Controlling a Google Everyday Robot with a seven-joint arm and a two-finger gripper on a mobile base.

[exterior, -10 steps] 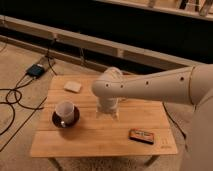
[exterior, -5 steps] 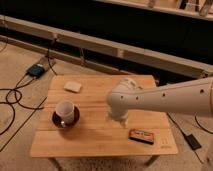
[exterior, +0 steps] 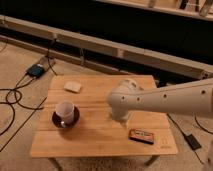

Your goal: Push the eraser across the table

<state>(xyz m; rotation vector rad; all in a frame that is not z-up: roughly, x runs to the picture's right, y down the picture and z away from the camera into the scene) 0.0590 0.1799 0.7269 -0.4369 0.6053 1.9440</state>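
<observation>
three loose things sit on the table (exterior: 100, 137), a low rectangle of pale bamboo-coloured planks with seams running along its length. the eraser (exterior: 142, 135), a small flat dark block with an orange-brown top face, lies near the front right corner, close to the front edge and slightly skewed to it. a white rounded cup (exterior: 64, 110) stands upright on a dark round saucer (exterior: 56, 121) toward the left edge, about midway between front and back. a pale square pad (exterior: 73, 86) with soft corners rests near the back left corner. the smooth white arm (exterior: 170, 97) reaches in from the right, its shell dotted with small dark holes, and ends in a bulbous rounded joint over the middle of the table. the gripper (exterior: 121, 118) points down beneath that joint, just behind and left of the eraser and seemingly apart from it; whether it is open or closed cannot be told. on the speckled floor to the left, black cables (exterior: 12, 100) snake toward a small dark box (exterior: 36, 70).
</observation>
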